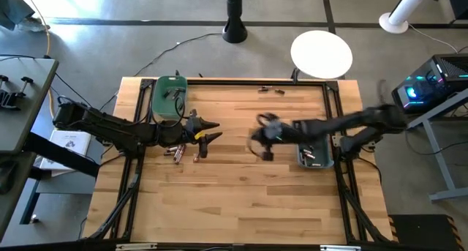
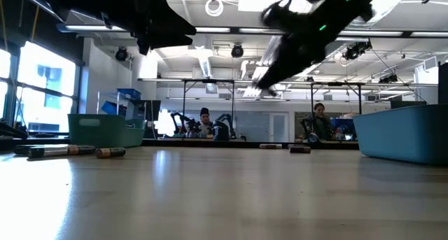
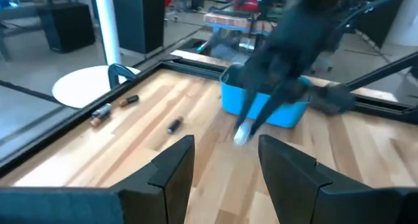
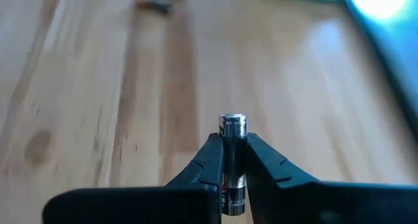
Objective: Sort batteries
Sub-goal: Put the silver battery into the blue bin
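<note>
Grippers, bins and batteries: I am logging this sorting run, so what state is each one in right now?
Left gripper: open, empty.
Right gripper: shut on a silvery cylindrical battery.
Green rectangular plastic bin: upright, batteries inside.
Blue-grey rectangular plastic bin: upright, batteries inside.
Copper-brown loose batteries: lying on the wooden table.

**Four eyes on my table**

One camera hangs high, looking straight down on my wooden table. Another sits at tabletop level, facing twelve o'clock into the room. My wrist cameras ride close behind my fingers. My left one and the overhead both catch the blue bin at three o'clock.
</note>
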Robot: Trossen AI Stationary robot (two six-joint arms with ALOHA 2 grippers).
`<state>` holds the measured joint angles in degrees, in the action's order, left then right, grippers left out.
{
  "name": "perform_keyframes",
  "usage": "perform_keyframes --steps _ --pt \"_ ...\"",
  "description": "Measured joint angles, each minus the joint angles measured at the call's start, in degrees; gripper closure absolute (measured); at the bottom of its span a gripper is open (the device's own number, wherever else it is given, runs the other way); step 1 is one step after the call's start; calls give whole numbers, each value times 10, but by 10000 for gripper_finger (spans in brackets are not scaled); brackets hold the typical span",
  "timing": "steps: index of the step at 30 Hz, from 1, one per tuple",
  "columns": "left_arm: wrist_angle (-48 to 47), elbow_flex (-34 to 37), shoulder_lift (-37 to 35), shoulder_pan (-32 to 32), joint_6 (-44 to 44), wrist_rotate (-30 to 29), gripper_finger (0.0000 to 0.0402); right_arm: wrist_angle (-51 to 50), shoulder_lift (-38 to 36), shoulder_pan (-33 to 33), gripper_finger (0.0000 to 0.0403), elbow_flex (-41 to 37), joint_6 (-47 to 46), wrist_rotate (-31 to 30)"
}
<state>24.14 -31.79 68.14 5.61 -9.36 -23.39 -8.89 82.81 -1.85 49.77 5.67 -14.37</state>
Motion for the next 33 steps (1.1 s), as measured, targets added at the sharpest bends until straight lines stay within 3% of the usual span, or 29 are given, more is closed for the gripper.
perform_keyframes --steps 3,5,8,13,18,23,33 --pt "2 0 0 6 5 -13 239 -80 -104 -84 383 -24 -154 -149" --pt "2 0 0 6 5 -13 239 -199 -165 -122 383 -19 -318 -186" --pt "2 0 0 6 11 -13 239 -372 -223 -143 383 -16 -538 -158" --pt "12 0 0 4 34 -11 239 -529 -249 -123 383 -45 -701 -71" --pt "32 0 0 4 53 9 239 -493 -246 -70 383 -128 -714 56" --pt "33 0 0 4 61 12 239 -462 -246 -17 384 -190 -701 87" --pt "32 0 0 4 54 13 238 -459 -232 57 363 -200 -648 129"
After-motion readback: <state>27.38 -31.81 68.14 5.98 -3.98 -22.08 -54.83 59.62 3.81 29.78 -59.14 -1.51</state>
